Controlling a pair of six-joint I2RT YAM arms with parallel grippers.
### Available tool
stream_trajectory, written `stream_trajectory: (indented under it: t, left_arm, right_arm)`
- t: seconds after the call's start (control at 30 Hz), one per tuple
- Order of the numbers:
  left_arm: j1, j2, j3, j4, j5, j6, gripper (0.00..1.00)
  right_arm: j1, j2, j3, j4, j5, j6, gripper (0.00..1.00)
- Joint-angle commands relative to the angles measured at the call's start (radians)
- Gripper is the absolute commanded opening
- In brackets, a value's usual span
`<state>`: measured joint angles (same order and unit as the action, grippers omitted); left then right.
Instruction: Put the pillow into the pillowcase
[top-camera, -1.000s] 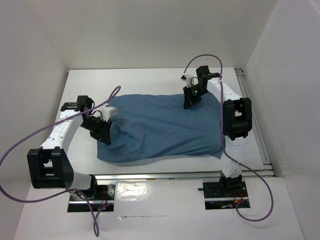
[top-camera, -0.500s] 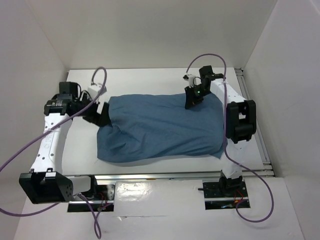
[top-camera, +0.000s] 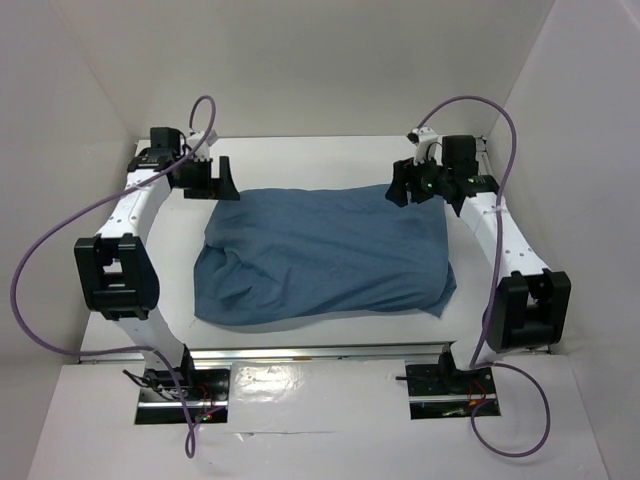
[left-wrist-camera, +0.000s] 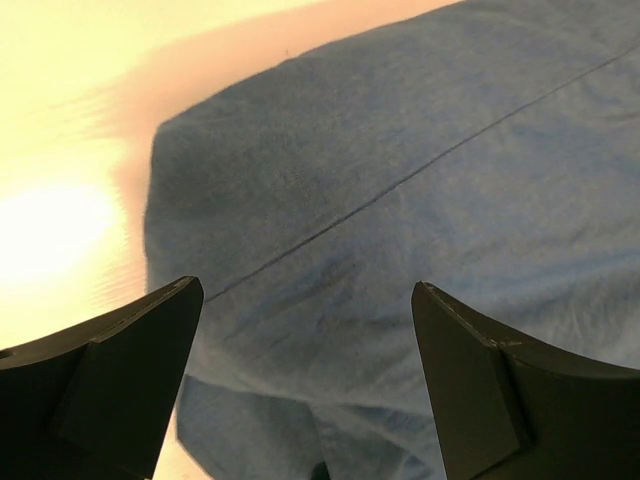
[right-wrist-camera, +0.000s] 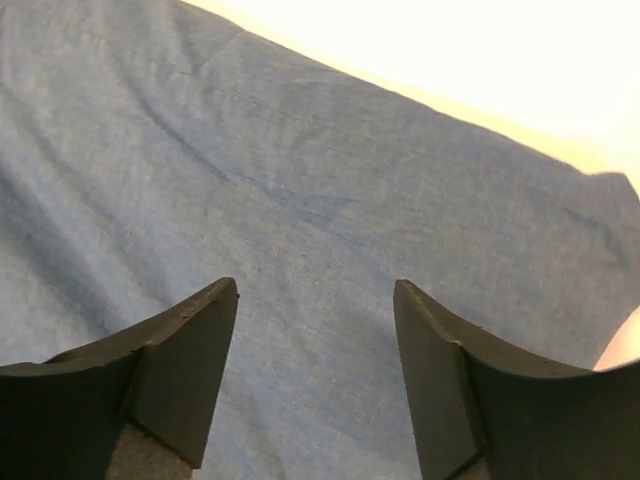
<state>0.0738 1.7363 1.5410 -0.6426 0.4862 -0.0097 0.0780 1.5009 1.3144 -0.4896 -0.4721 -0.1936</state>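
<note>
1. Pillowcase (top-camera: 320, 250) of plain dusty-blue cloth, a large wrinkled sack, lies in the middle of the white counter (top-camera: 300, 160) with its long sides running left to right.
2. It bulges plump and rounded. The cloth covers whatever fills it, so the pillow itself cannot be seen in any view.
3. Its near-left end is the most creased, with folds gathered there. The right end is smoother.
4. The left end effector (top-camera: 215, 185) hangs at the far-left corner of the pillowcase, its black fingers spread wide with nothing between them. In the left wrist view the left end effector (left-wrist-camera: 305, 290) looks down on a thin seam line crossing the blue cloth (left-wrist-camera: 400, 150).
5. The right end effector (top-camera: 410, 190) hangs at the far-right corner, its fingers also parted and gripping nothing. The right wrist view shows it (right-wrist-camera: 315, 285) clear above the fabric (right-wrist-camera: 250, 150).
</note>
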Motion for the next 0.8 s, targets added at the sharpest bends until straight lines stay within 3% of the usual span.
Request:
stream_trajectory:
  t: [0.0, 0.13, 0.77]
  left_arm:
    - [-0.031, 0.02, -0.019, 0.057, -0.032, -0.059, 1.0]
    - [-0.04, 0.01, -0.087, 0.095, -0.125, -0.069, 1.0]
    - [-0.049, -0.113, -0.248, 0.193, -0.336, -0.067, 1.0]
  right_arm:
    - [-0.015, -0.017, -0.061, 0.108, 0.061, 0.071, 0.74]
    - [-0.044, -0.053, -0.127, 0.157, 0.098, 0.111, 0.9]
    - [-0.087, 0.001, -0.118, 0.166, 0.197, 0.122, 0.96]
